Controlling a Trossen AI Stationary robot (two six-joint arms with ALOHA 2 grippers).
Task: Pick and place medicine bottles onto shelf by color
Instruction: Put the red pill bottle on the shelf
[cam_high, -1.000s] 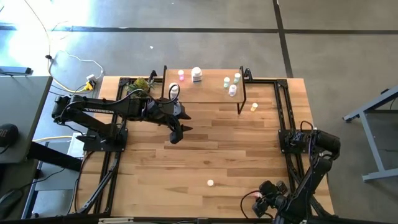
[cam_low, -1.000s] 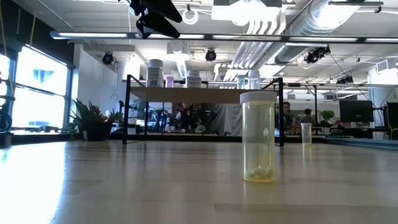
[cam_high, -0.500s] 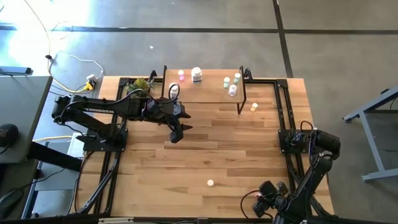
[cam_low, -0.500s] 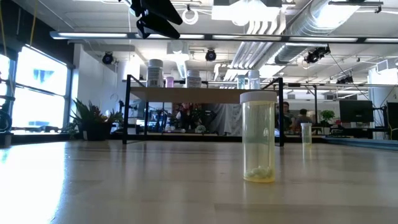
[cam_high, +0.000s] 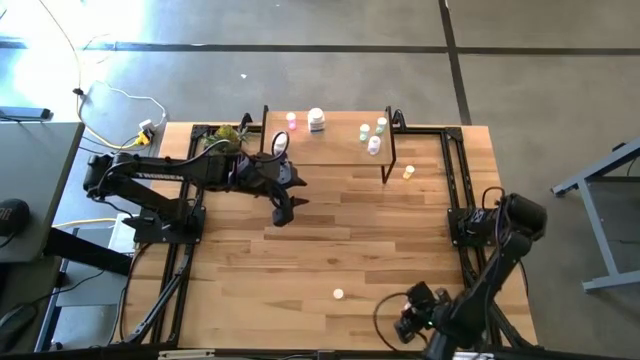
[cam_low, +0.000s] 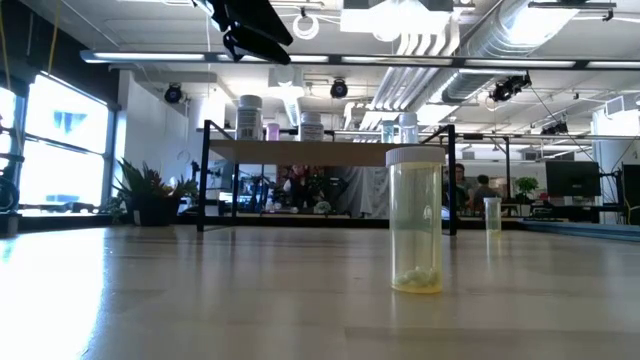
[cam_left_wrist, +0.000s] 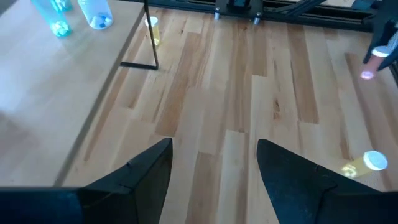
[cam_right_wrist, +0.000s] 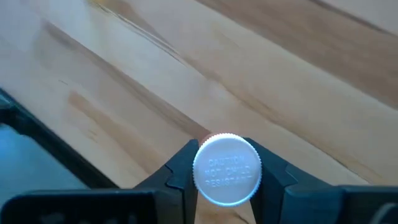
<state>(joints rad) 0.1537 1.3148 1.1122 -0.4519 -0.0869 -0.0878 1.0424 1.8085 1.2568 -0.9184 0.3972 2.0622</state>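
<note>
My right gripper hovers near the table's front right and is shut on a small white-capped medicine bottle; the cap hides the body. My left gripper hangs open over the table's middle, in front of the shelf, with nothing between its fingers. On the shelf stand a pink bottle, two white ones and pale green ones. One yellow bottle stands upright on the table near the front, another by the shelf's right leg. My right gripper pinches the bottle between its two fingers at the sides of the white cap. The fingers come steeply from above, pointing down. The bottle stands upright in the hold, cap up. Whether its base is clear of the table does not show.
A leafy green plant sits at the table's far left, beside the shelf. Black frame rails run along the table's left and right sides. Bare wood lies between the shelf and the front yellow bottle.
My right gripper has stayed at the table's front right, to the right of the front yellow bottle. That bottle and those on the shelf have stayed where they were.
</note>
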